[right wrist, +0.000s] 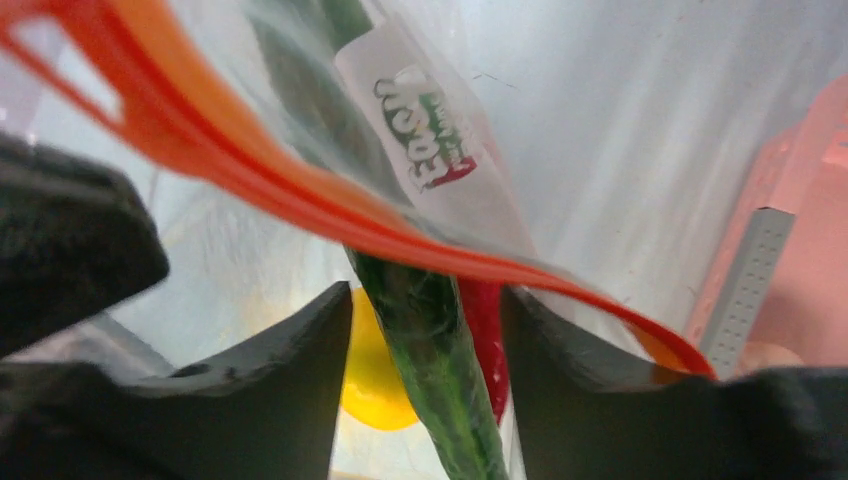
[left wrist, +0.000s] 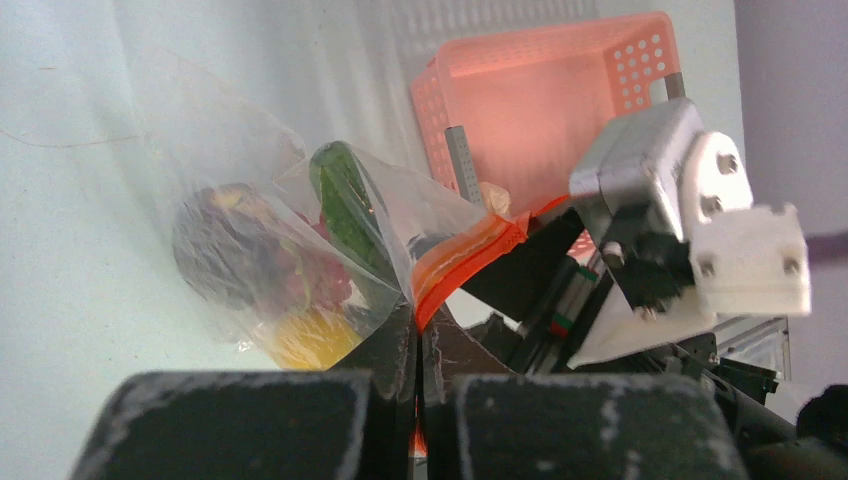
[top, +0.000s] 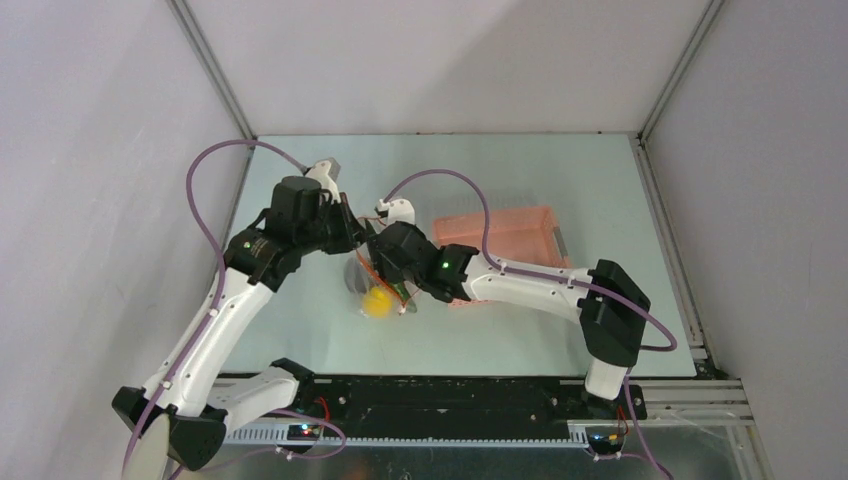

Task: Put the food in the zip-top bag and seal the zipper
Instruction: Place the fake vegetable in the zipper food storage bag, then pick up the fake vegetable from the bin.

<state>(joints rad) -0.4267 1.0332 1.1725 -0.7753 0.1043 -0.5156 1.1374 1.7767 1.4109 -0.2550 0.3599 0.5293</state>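
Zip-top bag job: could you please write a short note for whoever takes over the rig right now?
Left gripper: shut on the zipper at the bag mouth.
Right gripper: open, fingers either side of pod and chili.
Done: lemon, grapes, pod and chili look inside the bag.
Left: pull right clear, then seal; zipper strips are apart.

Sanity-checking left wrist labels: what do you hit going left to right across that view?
dark red grape bunch → long green pod → orange-red zipper → right arm's wrist. The yellow fruit and pink basket overlap others, so they are left out.
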